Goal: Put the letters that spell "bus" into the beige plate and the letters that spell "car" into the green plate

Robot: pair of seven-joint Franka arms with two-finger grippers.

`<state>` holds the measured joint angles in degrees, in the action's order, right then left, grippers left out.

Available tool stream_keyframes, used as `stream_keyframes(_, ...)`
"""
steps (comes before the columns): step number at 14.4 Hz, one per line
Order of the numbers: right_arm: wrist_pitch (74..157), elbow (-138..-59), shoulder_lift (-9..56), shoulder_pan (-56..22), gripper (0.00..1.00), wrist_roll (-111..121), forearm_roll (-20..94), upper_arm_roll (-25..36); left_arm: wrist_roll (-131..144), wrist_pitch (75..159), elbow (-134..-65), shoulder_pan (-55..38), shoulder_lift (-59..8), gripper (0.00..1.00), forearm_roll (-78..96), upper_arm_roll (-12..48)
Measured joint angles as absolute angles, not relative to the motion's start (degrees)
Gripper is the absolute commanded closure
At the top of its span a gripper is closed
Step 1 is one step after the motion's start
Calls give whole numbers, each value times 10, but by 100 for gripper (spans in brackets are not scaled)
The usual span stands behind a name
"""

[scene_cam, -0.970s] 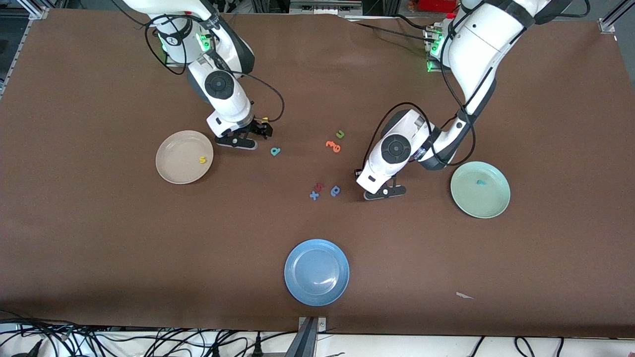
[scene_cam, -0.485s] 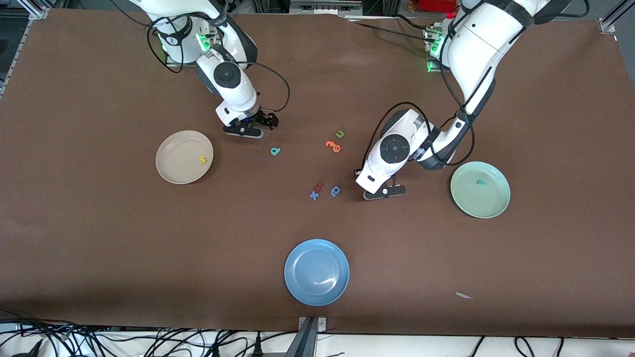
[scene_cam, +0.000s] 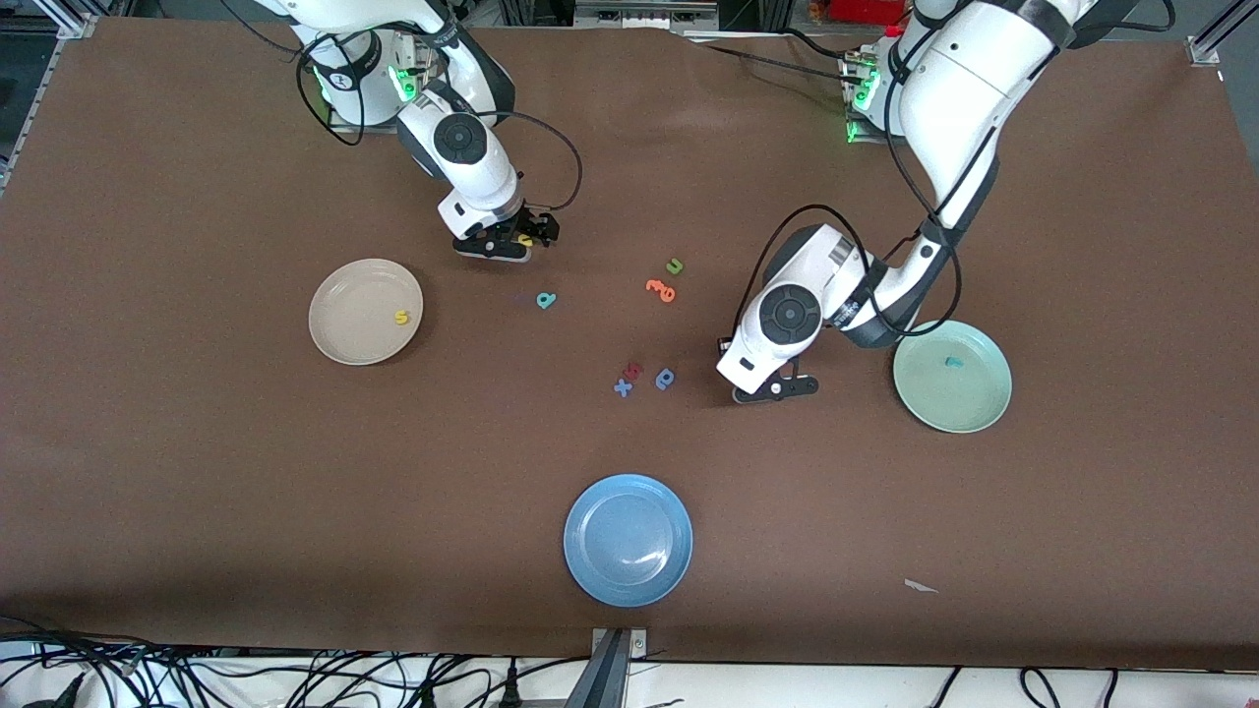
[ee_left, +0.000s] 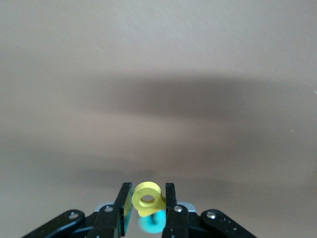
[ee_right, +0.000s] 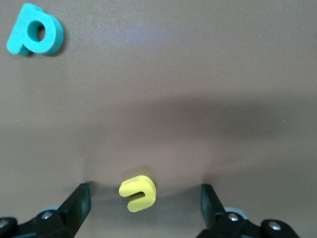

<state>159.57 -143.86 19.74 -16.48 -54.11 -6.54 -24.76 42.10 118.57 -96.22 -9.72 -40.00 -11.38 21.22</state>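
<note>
My right gripper (scene_cam: 507, 244) stands open low over the table, its fingers either side of the yellow "u" (ee_right: 137, 193), which lies flat and untouched. The teal "b" (scene_cam: 546, 300) lies nearer the front camera than that gripper. The beige plate (scene_cam: 366, 311) holds the yellow "s" (scene_cam: 400, 317). My left gripper (scene_cam: 772, 388) is shut on the yellow "a" (ee_left: 148, 198), between the loose letters and the green plate (scene_cam: 951, 376). A blurred teal shape shows just under the "a". One teal letter (scene_cam: 952, 362) lies in the green plate.
A blue plate (scene_cam: 628, 539) sits near the front edge. Loose letters lie mid-table: orange ones (scene_cam: 661, 289), a green "u" (scene_cam: 674, 265), a red one (scene_cam: 633, 370), a blue "x" (scene_cam: 622, 387) and a darker blue round one (scene_cam: 665, 378). A white scrap (scene_cam: 921, 586) lies near the front.
My right gripper has moved from beside the beige plate to the yellow "u" and now straddles it. My left gripper has shifted slightly toward the green plate with the "a" in it.
</note>
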Motion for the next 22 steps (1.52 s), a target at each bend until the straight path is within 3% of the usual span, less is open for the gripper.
stream_keyframes(3,1602,-1440,196,-165,80,-541,-78,-249,313,1117,-933,-52,-395,80,-115,209)
stream_keyframes(5,1606,-1440,194,-165,99,-541,-80,-252,228,1092,-931,-8,-386,80,-115,208)
stream_keyframes(13,1594,-1439,188,-164,100,-534,-94,-250,33,1084,-960,123,-346,84,-157,209)
stream_keyframes(18,1365,-1360,117,-108,100,-418,-95,-237,27,1215,-1088,169,-277,82,-160,210)
stream_keyframes(19,1327,-1338,109,-96,100,-388,-95,-237,27,1251,-1117,178,-265,71,-160,210)
stream_keyframes(20,1301,-1320,105,-81,100,-351,-95,-235,27,1283,-1145,188,-254,49,-160,210)
stream_keyframes(21,1288,-1311,104,-65,100,-312,-95,-229,26,1302,-1166,196,-248,0,-160,210)
stream_keyframes(22,1284,-1307,104,-52,100,-271,-95,-216,24,1312,-1178,201,-244,0,-160,210)
